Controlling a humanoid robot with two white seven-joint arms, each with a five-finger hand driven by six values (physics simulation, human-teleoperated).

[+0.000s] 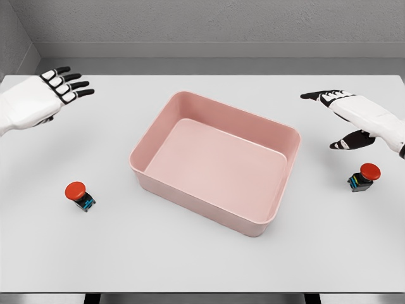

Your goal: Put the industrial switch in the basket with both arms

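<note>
A pink rectangular basket (281, 206) sits in the middle of the white table, with nothing inside. One industrial switch (79, 194), red button on a black and blue base, lies left of the basket. A second switch (364, 177) of the same kind lies right of the basket. My left hand (66, 84) hovers at the far left, well behind the left switch, fingers spread. My right hand (338, 117) hangs above the table just behind the right switch, fingers extended and holding nothing.
The white table (202, 259) ends at a front edge near the bottom of the picture. A grey wall rises behind the table's far edge.
</note>
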